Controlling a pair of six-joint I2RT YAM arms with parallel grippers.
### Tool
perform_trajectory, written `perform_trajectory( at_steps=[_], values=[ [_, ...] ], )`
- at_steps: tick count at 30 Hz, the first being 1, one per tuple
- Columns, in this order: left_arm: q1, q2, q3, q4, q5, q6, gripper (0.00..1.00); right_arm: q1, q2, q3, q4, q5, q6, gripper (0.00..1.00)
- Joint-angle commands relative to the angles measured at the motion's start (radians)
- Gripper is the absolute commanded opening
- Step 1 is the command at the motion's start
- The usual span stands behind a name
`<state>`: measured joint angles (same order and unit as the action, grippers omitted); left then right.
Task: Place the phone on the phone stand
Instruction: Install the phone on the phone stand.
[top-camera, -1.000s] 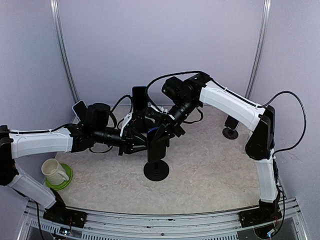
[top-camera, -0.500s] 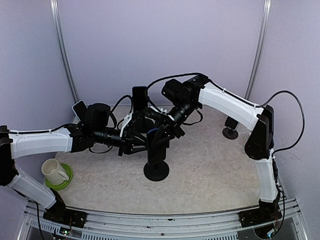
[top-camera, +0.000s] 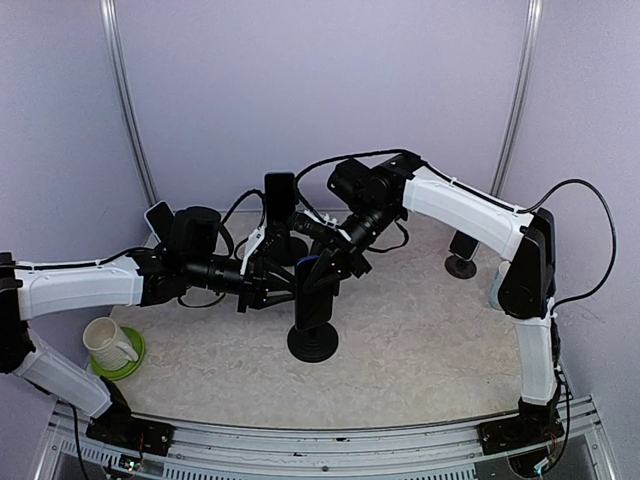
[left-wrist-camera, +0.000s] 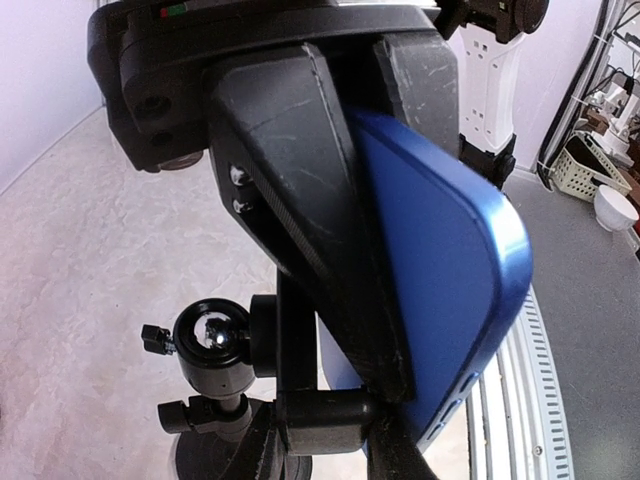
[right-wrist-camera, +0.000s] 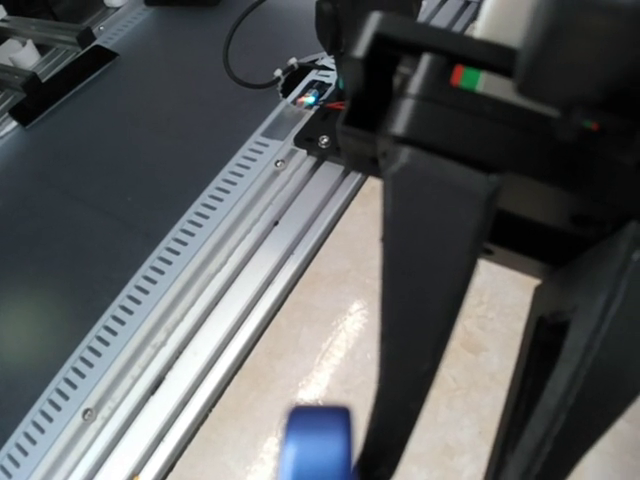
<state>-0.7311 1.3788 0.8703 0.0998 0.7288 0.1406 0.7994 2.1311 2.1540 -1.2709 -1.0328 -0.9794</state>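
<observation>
I am at the step of setting the phone down on its holder, and it is not let go yet. The table (top-camera: 420, 340) is the biggest thing I see, and both arms meet over the middle of it.

The left arm (top-camera: 80, 285) lies low and long, reaching in from the left side. The right arm (top-camera: 470, 210) goes up high, bends over, and points down at the same spot from the back.

The phone stand (top-camera: 313, 340) sits on its round black foot between them. The blue phone (left-wrist-camera: 440, 270) is up at the top of the stand, tipped back a little. I cannot tell if its bottom edge sits in the stand's lip (the wrist view is too close and crowded).

The left gripper (top-camera: 288, 280) is closed on the stand, behind the phone. The right gripper (top-camera: 345, 262) is shut tight at the phone's top. I cannot tell if it touches the phone.

Next, I think the phone must rest on the lip. Then the right fingers should open slowly and back away without bumping the stand.
</observation>
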Motion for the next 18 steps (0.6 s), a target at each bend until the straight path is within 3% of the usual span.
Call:
perform_trajectory(
  at_steps=[1, 18],
  values=[
    [-0.024, -0.071, 0.024, -0.025, 0.076, 0.024, 0.04, -0.085, -0.043, -0.018, 0.033, 0.151, 0.056, 0.0],
    [-0.028, -0.106, 0.012, -0.026, 0.056, 0.03, 0.03, -0.152, -0.087, -0.123, 0.083, 0.208, 0.11, 0.0]
  ],
)
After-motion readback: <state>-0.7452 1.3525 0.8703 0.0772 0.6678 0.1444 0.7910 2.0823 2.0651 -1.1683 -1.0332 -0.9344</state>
